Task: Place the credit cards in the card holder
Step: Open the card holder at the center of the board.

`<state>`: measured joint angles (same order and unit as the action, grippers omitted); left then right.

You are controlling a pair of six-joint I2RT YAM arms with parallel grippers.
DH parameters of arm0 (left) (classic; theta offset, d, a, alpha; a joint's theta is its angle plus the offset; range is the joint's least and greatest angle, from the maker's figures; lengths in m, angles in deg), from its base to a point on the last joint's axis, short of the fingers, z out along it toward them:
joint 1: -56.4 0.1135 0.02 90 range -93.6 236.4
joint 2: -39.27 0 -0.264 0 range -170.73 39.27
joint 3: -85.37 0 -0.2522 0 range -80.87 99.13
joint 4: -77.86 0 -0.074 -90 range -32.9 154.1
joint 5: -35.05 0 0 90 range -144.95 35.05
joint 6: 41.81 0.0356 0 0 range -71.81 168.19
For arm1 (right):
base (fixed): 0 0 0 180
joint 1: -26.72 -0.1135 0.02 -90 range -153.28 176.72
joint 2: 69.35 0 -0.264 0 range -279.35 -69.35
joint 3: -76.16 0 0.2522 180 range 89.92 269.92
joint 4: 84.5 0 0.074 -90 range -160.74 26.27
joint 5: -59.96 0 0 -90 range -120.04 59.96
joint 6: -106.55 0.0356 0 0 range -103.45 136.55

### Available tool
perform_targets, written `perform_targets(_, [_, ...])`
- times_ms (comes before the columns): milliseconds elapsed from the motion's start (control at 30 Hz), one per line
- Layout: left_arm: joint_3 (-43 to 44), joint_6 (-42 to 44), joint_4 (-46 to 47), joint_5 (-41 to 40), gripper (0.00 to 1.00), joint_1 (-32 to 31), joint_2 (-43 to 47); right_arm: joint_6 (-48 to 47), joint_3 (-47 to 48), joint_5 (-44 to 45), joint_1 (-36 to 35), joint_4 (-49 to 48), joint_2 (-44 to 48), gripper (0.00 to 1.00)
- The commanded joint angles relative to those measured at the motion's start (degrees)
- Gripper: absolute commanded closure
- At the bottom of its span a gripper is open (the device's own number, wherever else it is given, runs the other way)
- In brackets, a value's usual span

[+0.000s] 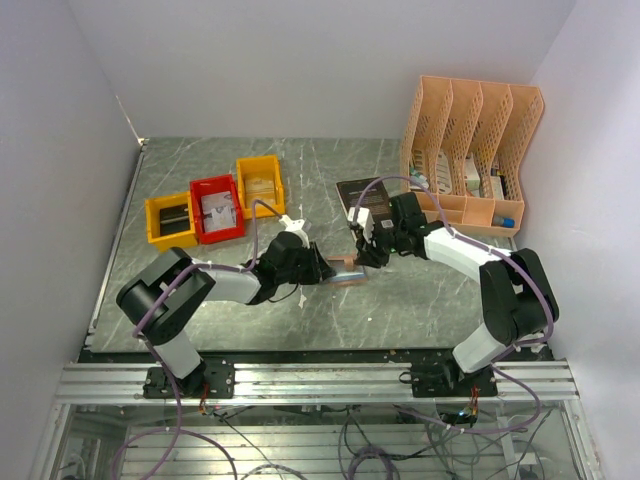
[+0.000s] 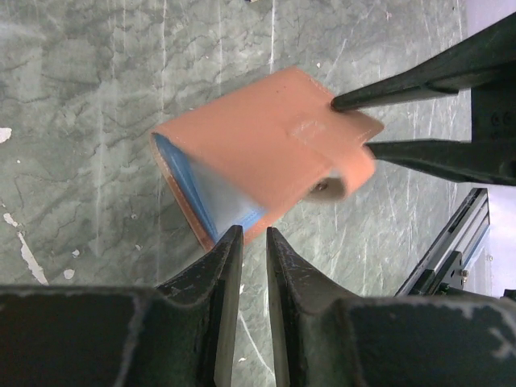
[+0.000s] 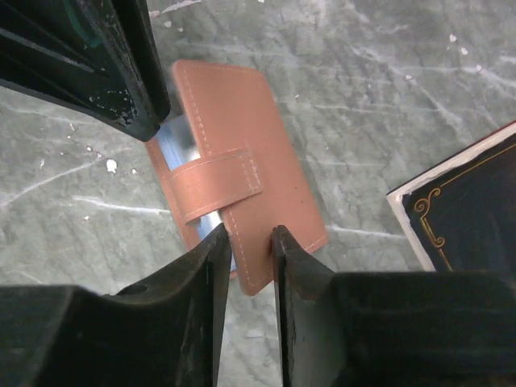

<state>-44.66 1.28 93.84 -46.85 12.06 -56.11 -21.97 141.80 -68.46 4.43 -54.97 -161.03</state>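
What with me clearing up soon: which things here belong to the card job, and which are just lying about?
Job: tan-pink leather folding card holder; light blue flat card tucked inside it.
Lying about: black book; peach-orange slotted file rack; red plastic bin; two yellow plastic bins.

credit cards: mostly hidden inside card holder | black book: cropped

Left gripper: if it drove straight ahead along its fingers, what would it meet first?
The card holder: its near corner sits right at the tips of the left gripper; whether they touch it is unclear.
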Motion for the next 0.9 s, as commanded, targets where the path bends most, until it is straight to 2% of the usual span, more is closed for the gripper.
perform_targets(0, [1.51,0.92,2.26,0.19,0.70,-0.19,-0.61,1.99,0.07,0.24,-0.13,-2.30,0.42,0.86])
perform_targets(33, [1.69,1.02,2.21,0.09,0.68,-0.15,-0.63,2.27,0.46,0.01,-0.17,-1.47,0.32,0.96])
perform_targets(67, [1.90,1.04,2.17,-0.14,0.67,-0.18,-0.61,3.28,0.99,-0.31,-0.13,-0.52,0.22,1.00])
perform_targets(133, [2.32,1.19,2.24,-0.31,0.64,-0.19,-0.30,8.23,2.79,-3.71,0.25,1.76,-0.12,1.00])
perform_targets(200, [2.86,1.41,2.26,-0.20,0.62,-0.16,0.06,14.63,2.77,-13.71,1.33,3.48,0.32,1.00])
perform_targets(233, [3.16,1.56,1.95,-0.11,0.62,-0.17,0.13,17.71,1.84,-18.14,1.51,3.07,0.85,1.00])
perform_targets(300, [3.66,1.78,1.15,-0.48,0.62,-0.20,0.18,25.30,-1.92,-21.30,1.61,-0.96,2.71,1.00])
perform_targets(400, [2.91,0.97,3.05,-0.46,0.62,-0.21,-0.50,35.55,-6.74,-18.82,2.88,-9.64,5.26,1.00])
perform_targets(533, [3.52,0.47,3.77,0.14,0.62,-0.22,-2.34,43.68,-9.40,-15.74,5.91,-14.63,4.69,1.00])
perform_targets(667, [5.31,0.68,3.83,0.70,0.62,-0.21,-4.96,45.23,-10.16,-9.24,6.18,-13.54,3.82,1.00])
perform_targets(867, [6.78,-1.14,10.47,4.38,0.61,-0.19,-11.53,43.45,-7.59,-1.87,6.85,-9.15,1.34,1.00])
